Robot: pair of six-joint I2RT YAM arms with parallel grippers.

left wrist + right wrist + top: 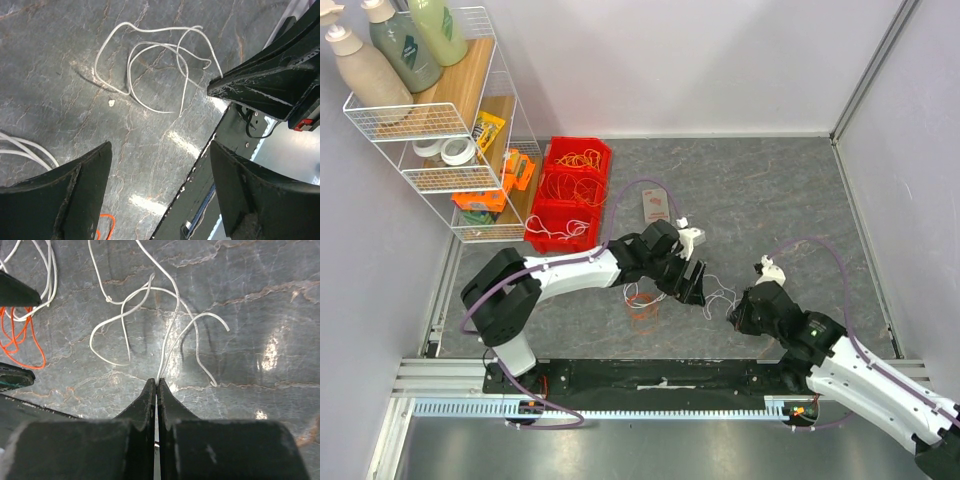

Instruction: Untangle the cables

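A thin white cable (720,292) lies in loose loops on the grey table between my two grippers. My right gripper (733,316) is shut on a strand of it; the white cable (172,305) runs straight into the closed tips of the right gripper (156,382). An orange cable (642,304) is coiled below my left gripper (693,286), beside another white strand (50,280). In the left wrist view the left gripper (160,165) stands wide open above bare table, with nothing between its fingers. The white cable (129,75) lies beyond it, and the orange cable (106,220) shows by its left finger.
A red bin (545,215) holding more orange and white cables stands at the back left. Beside it is a wire shelf (450,135) with bottles and tape rolls. A small card (656,207) lies behind the left arm. A black rail (650,378) runs along the near edge.
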